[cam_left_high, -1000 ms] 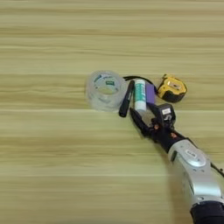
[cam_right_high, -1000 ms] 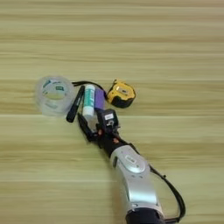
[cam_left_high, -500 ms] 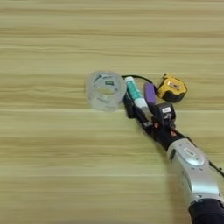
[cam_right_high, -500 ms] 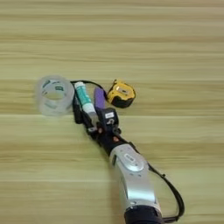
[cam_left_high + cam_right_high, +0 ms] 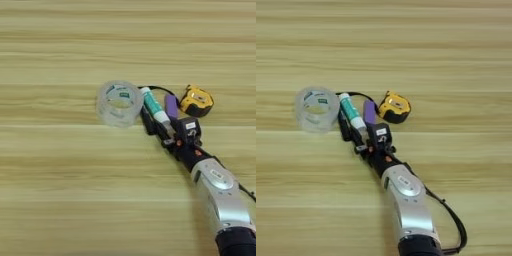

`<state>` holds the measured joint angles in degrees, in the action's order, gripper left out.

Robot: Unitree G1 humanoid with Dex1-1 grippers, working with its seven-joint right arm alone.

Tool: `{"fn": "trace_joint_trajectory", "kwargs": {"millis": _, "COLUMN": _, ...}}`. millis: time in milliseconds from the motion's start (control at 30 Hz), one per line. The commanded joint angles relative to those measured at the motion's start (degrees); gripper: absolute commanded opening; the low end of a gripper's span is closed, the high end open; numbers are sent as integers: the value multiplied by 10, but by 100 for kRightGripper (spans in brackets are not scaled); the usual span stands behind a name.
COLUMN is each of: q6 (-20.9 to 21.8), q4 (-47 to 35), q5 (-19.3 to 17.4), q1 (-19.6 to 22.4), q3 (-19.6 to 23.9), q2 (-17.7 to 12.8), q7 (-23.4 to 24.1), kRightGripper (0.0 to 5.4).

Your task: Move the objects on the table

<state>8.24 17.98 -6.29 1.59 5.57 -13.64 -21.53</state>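
Left eye view
Table: you are looking at a wide light yellowish wood-grain table (image 5: 60, 190) that is filling the frame.
Tape roll: the clear round plastic tape roll (image 5: 119, 103) is lying flat near the centre.
Glue stick: the white-and-green glue stick (image 5: 154, 105) is lying tilted just right of the roll, its white end pointing toward the tool.
Purple piece: the small purple piece (image 5: 171, 106) is sitting between the glue stick and the yellow-and-black tape measure (image 5: 196, 100).
Cable: the thin black cable (image 5: 159, 90) is curving behind the glue stick's top.
Arm: your silver forearm (image 5: 220, 197) is reaching in from the lower right.
Tool: the black two-fingered tool (image 5: 156, 124) is sitting at the glue stick's lower end; one finger is lying left of the stick, but you cannot tell how far apart the fingers are.

Right eye view
Group: the same cluster is appearing further left, with the roll (image 5: 317, 108), glue stick (image 5: 352, 114), purple piece (image 5: 369, 111) and tape measure (image 5: 394, 107) in a row.
Tool: it (image 5: 355, 133) is resting against the glue stick's lower end, beside the roll; the finger gap is unreadable here too.
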Motion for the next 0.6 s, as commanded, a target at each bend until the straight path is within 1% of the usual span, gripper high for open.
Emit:
{"fn": "trace_joint_trajectory", "kwargs": {"millis": 33, "q6": 2, "q4": -48, "q5": -3, "q1": 18, "q3": 12, "q2": -15, "q7": 10, "kRightGripper": 171}}
{"fn": "trace_joint_trajectory", "kwargs": {"millis": 400, "q6": -9, "q4": -87, "q5": -15, "q1": 30, "q3": 52, "q2": -32, "q7": 16, "kRightGripper": 171}}
{"fn": "trace_joint_trajectory", "kwargs": {"millis": 500, "q6": -9, "q4": -94, "q5": -24, "q1": 36, "q3": 74, "q2": -46, "q7": 21, "kRightGripper": 171}}
{"fn": "trace_joint_trajectory", "kwargs": {"millis": 600, "q6": -7, "q4": -82, "q5": -28, "q1": 45, "q3": 99, "q2": -62, "q7": 28, "kRightGripper": 171}}
